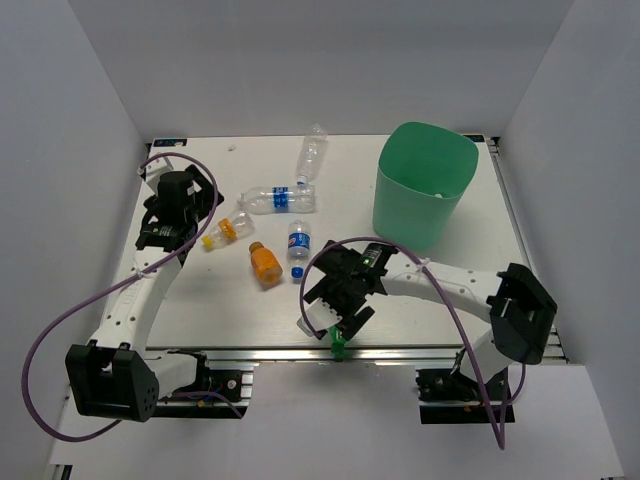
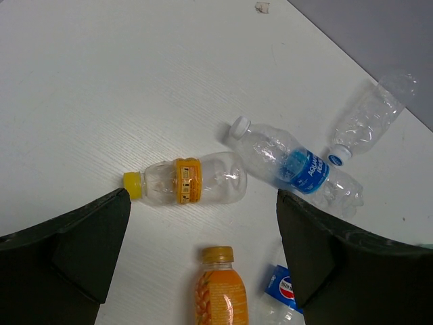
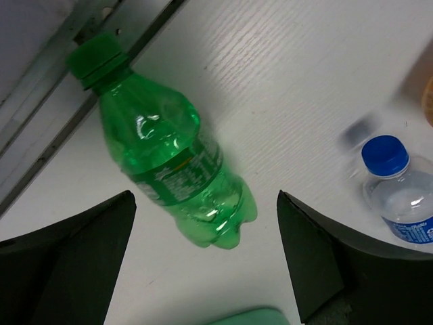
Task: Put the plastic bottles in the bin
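Right gripper [image 3: 203, 200] hangs with jaws spread wide and empty over the green bottle [image 3: 177, 161], which lies on its side at the near edge of the table [image 1: 230, 310], cap toward the rail [image 3: 40, 128]. Left gripper [image 2: 203, 203], equally wide and empty, hovers above the yellow-capped bottle [image 2: 186, 179]. The bin [image 1: 425, 185] stands upright at the far right, well apart. The green bottle looks empty: likely light, thin-walled, slick and prone to roll, so a gentle pinch across the labelled middle seems safest.
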